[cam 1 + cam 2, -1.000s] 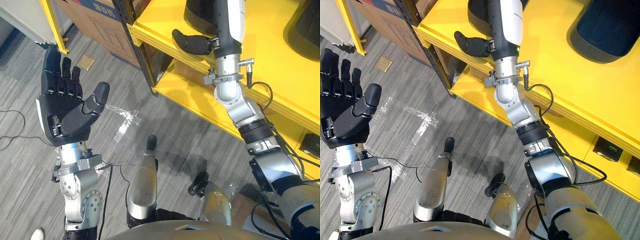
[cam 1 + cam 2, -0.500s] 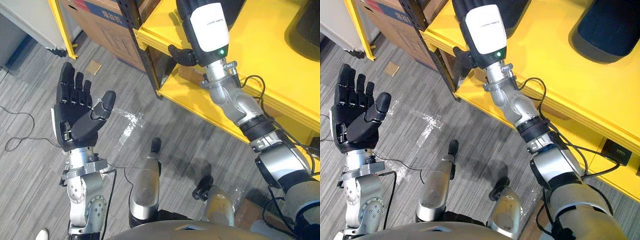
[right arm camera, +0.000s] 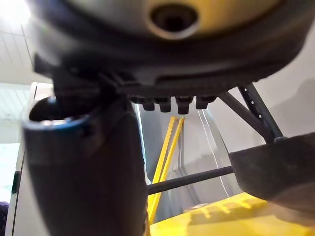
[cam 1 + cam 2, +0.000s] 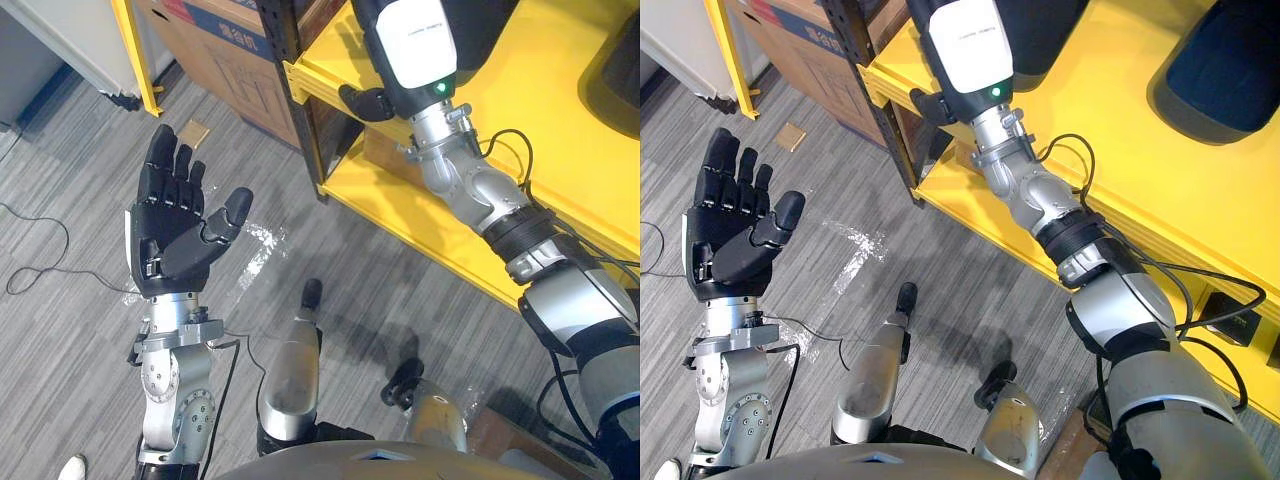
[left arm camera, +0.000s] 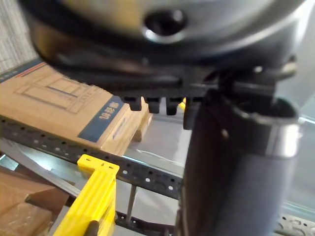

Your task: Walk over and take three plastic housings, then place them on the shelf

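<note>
**Both hands empty; two dark housings on the yellow shelf**

The left hand [image 4: 180, 225] is held palm-up over the grey, plank-patterned floor [image 4: 60, 200]. Its fingers are straight and spread, the thumb stands out, and it holds nothing. In its wrist view the fingers [image 5: 152, 103] show as short stubs beside the thumb.

Behind this hand stands a brown cardboard box [image 4: 215, 50], its top cut off by the frame edge. A black perforated post [image 4: 895, 140] carries the shelf [image 4: 1120, 130], whose flat, smooth boards are bright yellow, one above the other.

The right hand [image 4: 362, 100] reaches onto the upper board. From the head views the white cover on its back hides its palm, and the frame edge cuts off its fingers but leaves the thumb in sight. Its wrist view shows the fingers [image 3: 170, 102] as a straight row with nothing between them and the thumb, so the hand is released. A dark, blurred edge at one side of that view cannot be identified.

The left housing [image 4: 1045, 35] lies on the upper board just behind the right hand and is mostly hidden. Whether the hand touches it cannot be told. The right housing [image 4: 1230, 65] sits well apart on the same board, cut off by the frame edge. What shows of it is a dark, matte, rounded body with a curved rim.
</note>
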